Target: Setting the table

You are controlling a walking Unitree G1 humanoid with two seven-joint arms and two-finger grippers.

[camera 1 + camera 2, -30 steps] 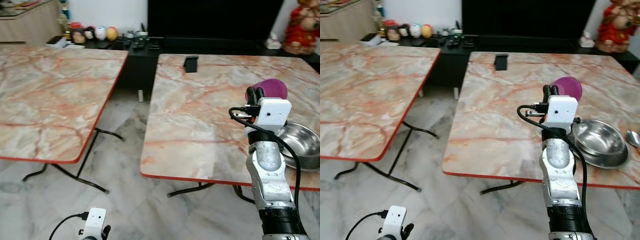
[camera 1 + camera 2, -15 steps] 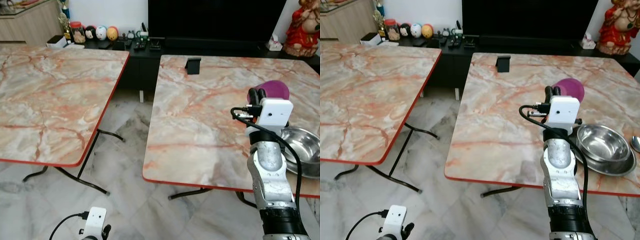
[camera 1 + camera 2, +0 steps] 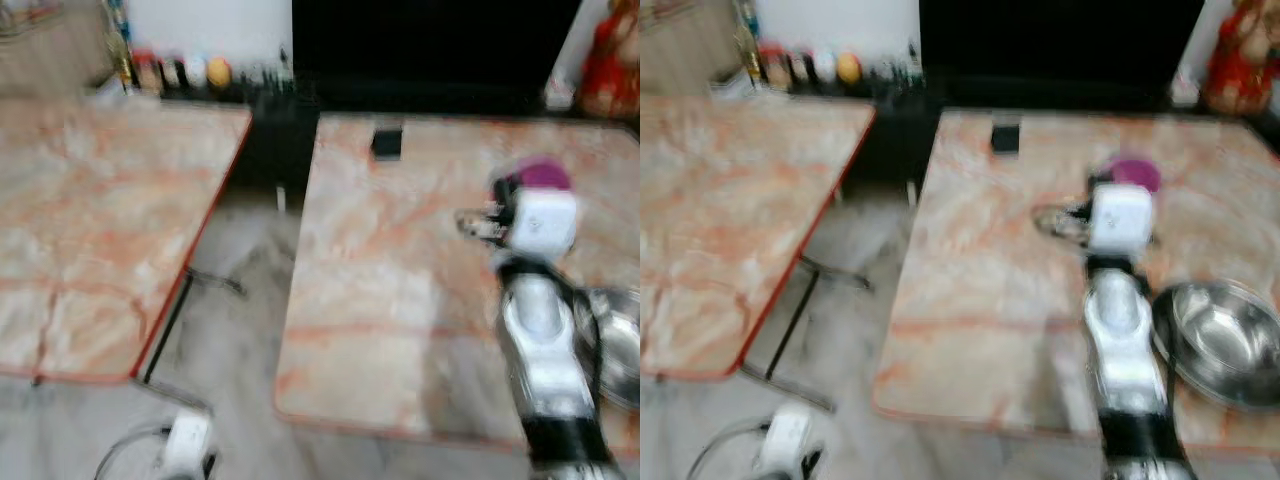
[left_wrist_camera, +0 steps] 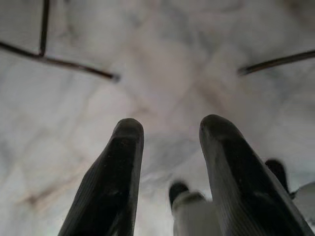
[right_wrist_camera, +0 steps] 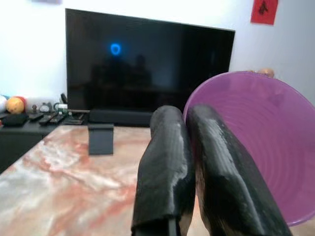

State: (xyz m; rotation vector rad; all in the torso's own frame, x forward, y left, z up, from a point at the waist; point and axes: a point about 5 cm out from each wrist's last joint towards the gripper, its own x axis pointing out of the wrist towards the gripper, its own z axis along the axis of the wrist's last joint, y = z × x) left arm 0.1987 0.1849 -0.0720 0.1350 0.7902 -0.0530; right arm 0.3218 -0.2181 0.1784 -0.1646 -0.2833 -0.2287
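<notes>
Purple bowl (image 5: 256,147) is held up over the right table (image 3: 980,260), its rim pinched between the right gripper's (image 5: 189,123) two fingers, which are pressed nearly together; the bowl stands tilted on edge, its open hollow facing the wrist camera. The head views are blurred. Just right of the raised arm a steel bowl (image 3: 1220,345) sits near the table's front edge, and a small dark stand (image 3: 1006,137) stands at the far edge, before a black TV (image 5: 147,69) on a low dark cabinet (image 5: 29,140). A second marble table (image 3: 100,220) stands to the left, apart across a strip of floor (image 3: 225,330). The left gripper (image 4: 170,130) hangs low over the floor, fingers spread, holding nothing.
</notes>
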